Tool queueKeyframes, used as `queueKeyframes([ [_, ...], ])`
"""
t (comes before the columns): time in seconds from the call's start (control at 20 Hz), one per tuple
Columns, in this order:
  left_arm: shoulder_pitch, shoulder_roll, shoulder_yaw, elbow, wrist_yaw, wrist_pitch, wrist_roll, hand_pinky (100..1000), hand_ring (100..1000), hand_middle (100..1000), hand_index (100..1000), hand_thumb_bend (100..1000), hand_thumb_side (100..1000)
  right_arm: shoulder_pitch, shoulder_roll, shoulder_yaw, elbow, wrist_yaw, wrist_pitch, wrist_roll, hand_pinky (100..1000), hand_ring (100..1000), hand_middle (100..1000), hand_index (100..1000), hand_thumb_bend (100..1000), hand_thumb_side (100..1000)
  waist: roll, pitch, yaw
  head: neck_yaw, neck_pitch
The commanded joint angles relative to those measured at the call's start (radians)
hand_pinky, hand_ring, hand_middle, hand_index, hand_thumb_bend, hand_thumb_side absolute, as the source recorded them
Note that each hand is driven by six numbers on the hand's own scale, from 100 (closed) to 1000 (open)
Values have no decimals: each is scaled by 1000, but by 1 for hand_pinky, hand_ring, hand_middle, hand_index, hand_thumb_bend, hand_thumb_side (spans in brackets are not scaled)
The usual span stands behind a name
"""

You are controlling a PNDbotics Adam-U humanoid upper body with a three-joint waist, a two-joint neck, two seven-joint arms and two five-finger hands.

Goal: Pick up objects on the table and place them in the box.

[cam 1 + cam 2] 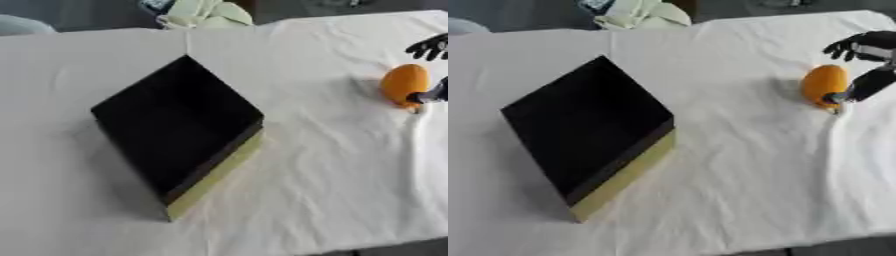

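Observation:
An orange, egg-shaped object [824, 85] lies on the white cloth at the right side of the table. My right hand [866, 46] comes in from the right edge beside it. The curled black fingers hover above and beyond the object without touching it. The thumb [870, 81] reaches down to the object's near right side and its tip seems to touch it. The hand is open around the object. A black box with a pale yellow side wall [214, 172] stands cornerwise at the centre left, and its inside looks dark and bare. My left hand does not show.
The white tablecloth [332, 165] is wrinkled between the box and the orange object. A pale green and white bundle [206, 12] lies past the table's far edge. The table's front edge shows at the lower right.

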Motion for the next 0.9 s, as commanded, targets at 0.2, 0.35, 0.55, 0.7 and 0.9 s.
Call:
queueKeyframes([
  [0.2,-6,6,2,-8,5,-2,-8,432,476,625,494,177,636,-48,-3,-15,54,45,-4,-8,806,840,841,964,492,419,-1,-11,-1,-5,-12],
  [0.35,-5,5,2,-8,6,-2,-8,432,476,625,494,177,637,-67,9,-6,103,87,0,-3,810,851,846,960,531,421,-1,-10,1,-7,-13],
  [0.55,-4,3,3,-8,7,-2,-10,431,475,626,493,175,640,-84,28,-9,160,146,-16,0,805,849,840,954,521,430,-1,-7,2,-7,-11],
  [0.7,-3,2,2,-8,8,-2,-11,431,474,626,492,173,642,-91,38,-13,175,151,-36,11,789,838,822,940,493,436,-2,-6,0,-8,-9],
  [0.9,-3,0,1,-8,9,-2,-13,431,474,626,493,172,644,-101,46,-11,194,189,-23,-7,737,792,778,889,518,375,-2,-7,1,-9,-11],
])
